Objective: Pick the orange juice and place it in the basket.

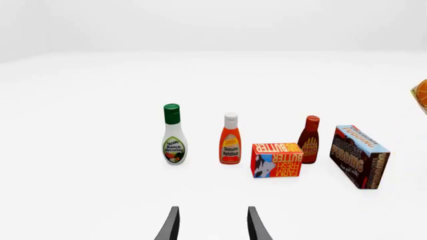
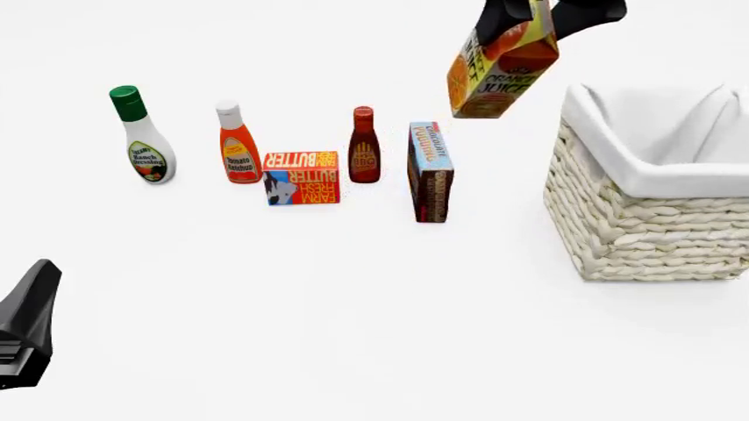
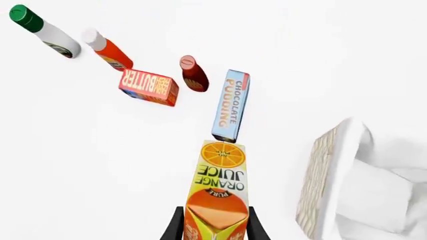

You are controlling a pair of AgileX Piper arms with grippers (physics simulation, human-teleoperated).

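My right gripper (image 2: 532,17) is shut on the top of the orange juice (image 2: 497,66), a tall orange and yellow carton. It holds the carton tilted in the air, just left of the basket (image 2: 655,228). In the right wrist view the orange juice (image 3: 219,192) hangs between the fingers, with the basket (image 3: 327,175) beside it. A corner of the orange juice (image 1: 420,95) shows at the edge of the left wrist view. My left gripper (image 1: 212,225) is open and empty, low at the front left of the table (image 2: 26,324).
A row stands on the table left of the basket: ranch dressing bottle (image 2: 143,136), ketchup bottle (image 2: 238,145), butter box (image 2: 302,178), dark sauce bottle (image 2: 364,146) and chocolate pudding box (image 2: 430,171).
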